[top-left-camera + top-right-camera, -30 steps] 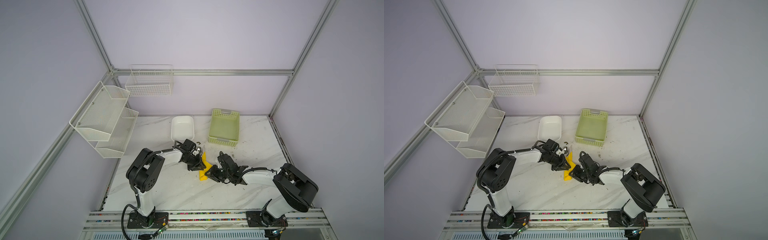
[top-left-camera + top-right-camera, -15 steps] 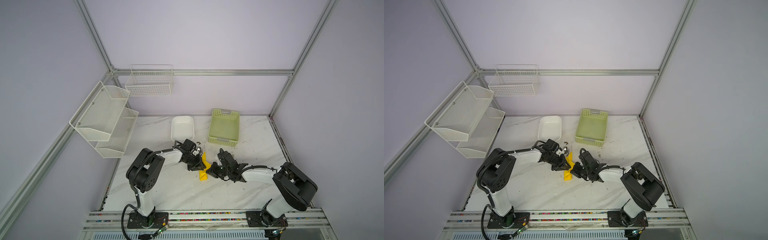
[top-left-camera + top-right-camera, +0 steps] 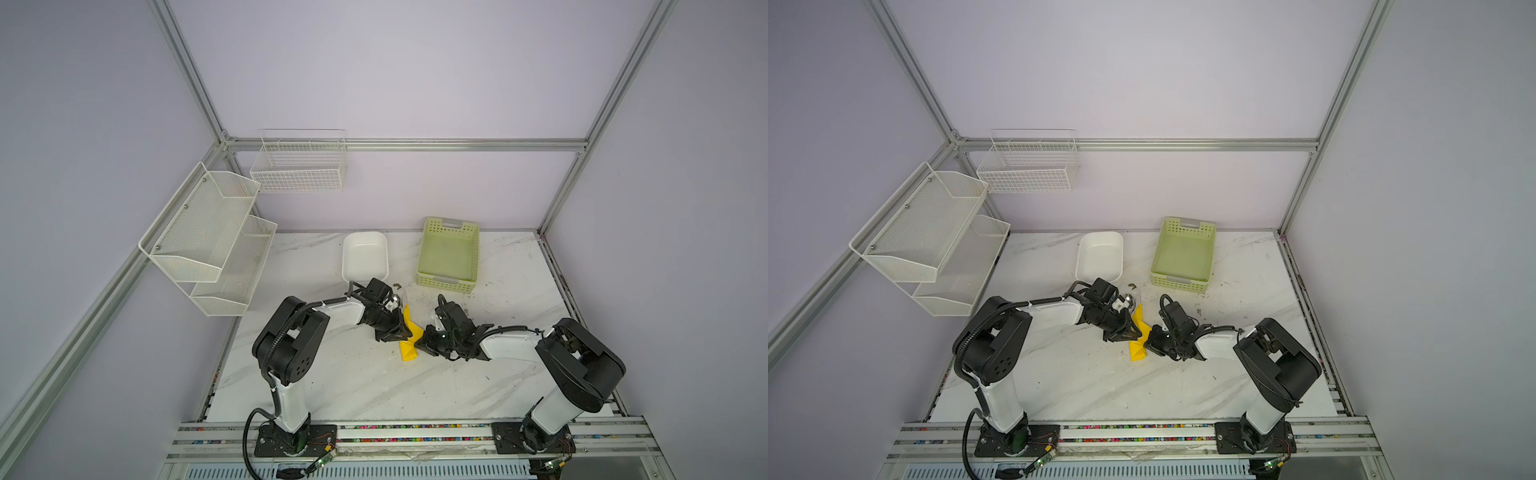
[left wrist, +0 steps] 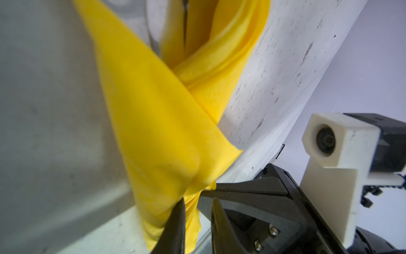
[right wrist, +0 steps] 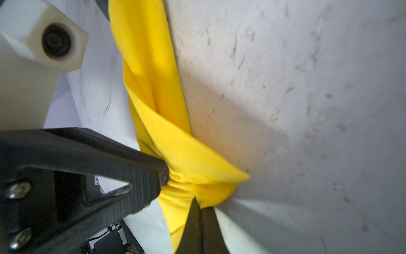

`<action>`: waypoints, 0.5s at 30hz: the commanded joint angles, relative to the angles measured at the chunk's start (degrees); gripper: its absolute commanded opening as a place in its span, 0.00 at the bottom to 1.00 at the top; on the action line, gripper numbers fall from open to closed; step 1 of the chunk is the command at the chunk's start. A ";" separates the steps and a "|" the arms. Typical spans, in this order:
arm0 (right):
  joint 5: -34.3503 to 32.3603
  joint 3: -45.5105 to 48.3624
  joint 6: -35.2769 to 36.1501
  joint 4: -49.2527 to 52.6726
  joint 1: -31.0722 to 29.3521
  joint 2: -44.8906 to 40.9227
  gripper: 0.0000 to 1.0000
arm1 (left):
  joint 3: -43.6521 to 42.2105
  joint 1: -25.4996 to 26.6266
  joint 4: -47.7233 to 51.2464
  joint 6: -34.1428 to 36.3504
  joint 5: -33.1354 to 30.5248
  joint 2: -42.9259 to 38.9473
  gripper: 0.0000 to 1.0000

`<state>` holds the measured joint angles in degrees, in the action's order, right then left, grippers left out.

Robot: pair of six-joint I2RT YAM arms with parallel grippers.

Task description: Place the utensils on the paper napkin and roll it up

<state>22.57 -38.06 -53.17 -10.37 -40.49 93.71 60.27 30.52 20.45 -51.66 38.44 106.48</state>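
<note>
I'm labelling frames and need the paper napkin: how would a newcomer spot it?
On the marble table, look just in front of the pale green basket, where the left hand and right hand meet. The paper napkin is the narrow rolled strip both grip, the only bright yellow thing there.

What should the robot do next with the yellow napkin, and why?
Probably the right gripper should wrap its pinched corner farther over the roll: the paper napkin is only loosely twisted, while the left gripper pins it.
</note>
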 commanded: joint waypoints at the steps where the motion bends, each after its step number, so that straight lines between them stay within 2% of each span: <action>1: -4.20 -0.36 2.50 7.28 1.09 0.60 0.00 | 0.27 -0.64 6.34 0.33 -5.21 0.00 0.22; 6: -4.65 -2.06 3.13 12.60 1.11 -5.02 0.12 | 0.16 -0.74 6.20 0.33 -5.13 0.15 0.22; 12: -3.92 -4.39 2.75 16.65 1.01 -10.51 0.14 | 0.40 -0.75 6.13 0.33 -4.86 0.39 0.22; 15: 0.00 -3.77 1.39 12.51 1.01 -12.44 0.14 | 0.63 -0.73 6.18 0.24 -4.82 0.40 0.22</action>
<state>20.51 -40.93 -50.78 2.28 -39.53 83.26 60.27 30.39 20.47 -51.64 38.50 106.48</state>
